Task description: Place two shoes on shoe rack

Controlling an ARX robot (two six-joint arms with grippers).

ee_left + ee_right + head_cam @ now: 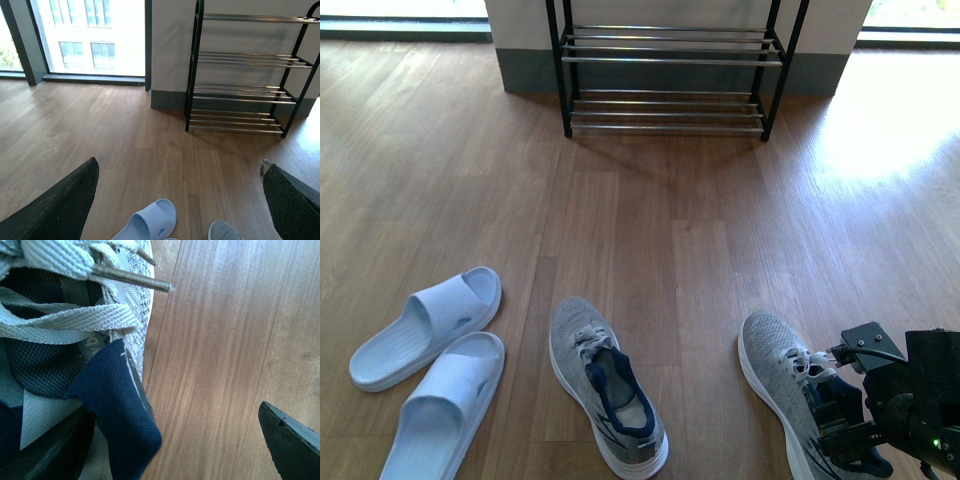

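Front, left wrist toward shoe rack; right wrist close on shoe

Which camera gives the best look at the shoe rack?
The left wrist view: the rack shows four tiers there. The front view cuts it off above two tiers; the right wrist view shows none of it.

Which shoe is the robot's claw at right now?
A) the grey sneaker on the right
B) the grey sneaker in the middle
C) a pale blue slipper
A: the right gripper straddles the collar of the right-hand grey sneaker, jaws open.
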